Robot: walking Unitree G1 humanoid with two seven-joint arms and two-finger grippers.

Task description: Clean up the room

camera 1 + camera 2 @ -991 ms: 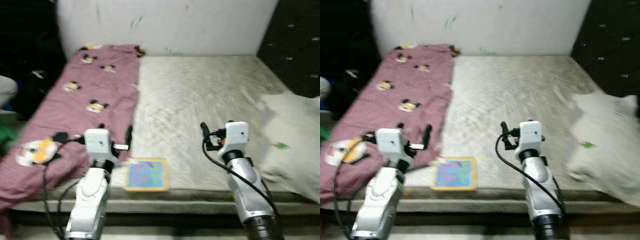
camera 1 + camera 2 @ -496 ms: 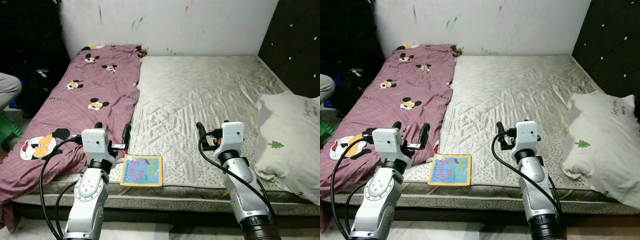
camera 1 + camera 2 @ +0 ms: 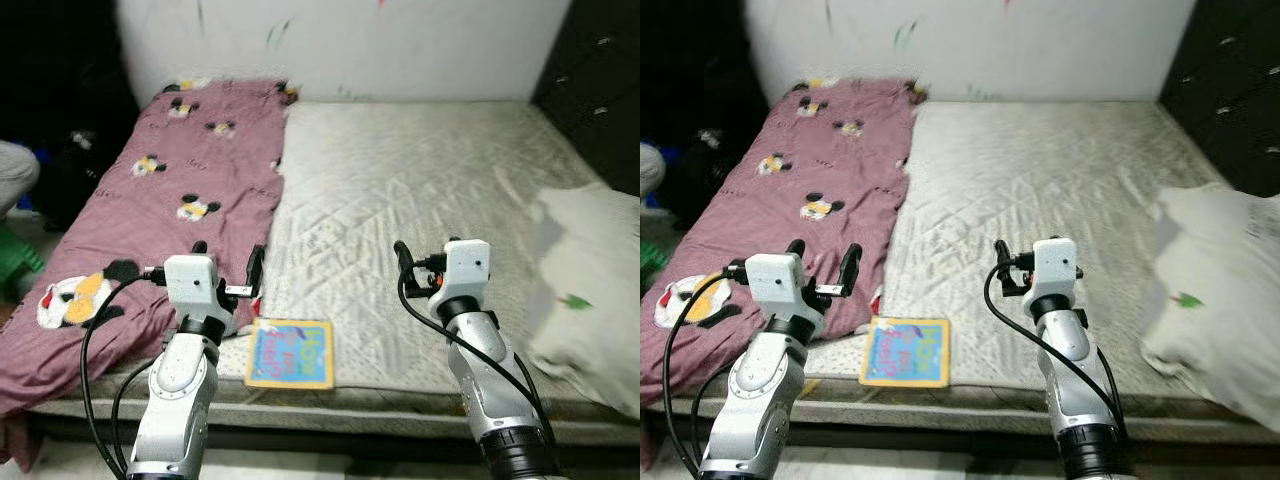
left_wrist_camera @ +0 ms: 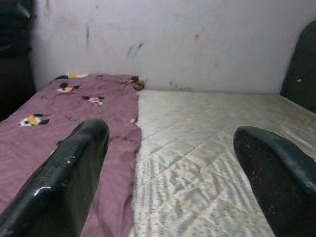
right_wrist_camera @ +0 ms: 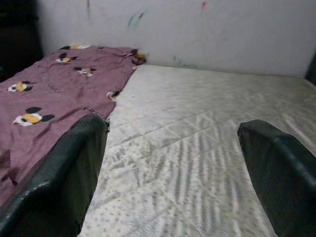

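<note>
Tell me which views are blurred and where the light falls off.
Left eye view: motion-smeared, worst on the pillow; the book has unreadable print. Right eye view: same smear, and the room's left side goes black. Left wrist view: the mattress is soft, the near fingers blurred. Right wrist view: sharper quilting, a dim left corner.

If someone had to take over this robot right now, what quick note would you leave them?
Left gripper: open, empty, raised over the bed's near edge.
Right gripper: open, empty, raised over the mattress.
Picture book lies flat on the mattress's near edge, between the arms. Maroon cartoon blanket is spread along the left side; white pillow sits at the right.
Done: nothing held.
Left: book, blanket and pillow untouched.
</note>
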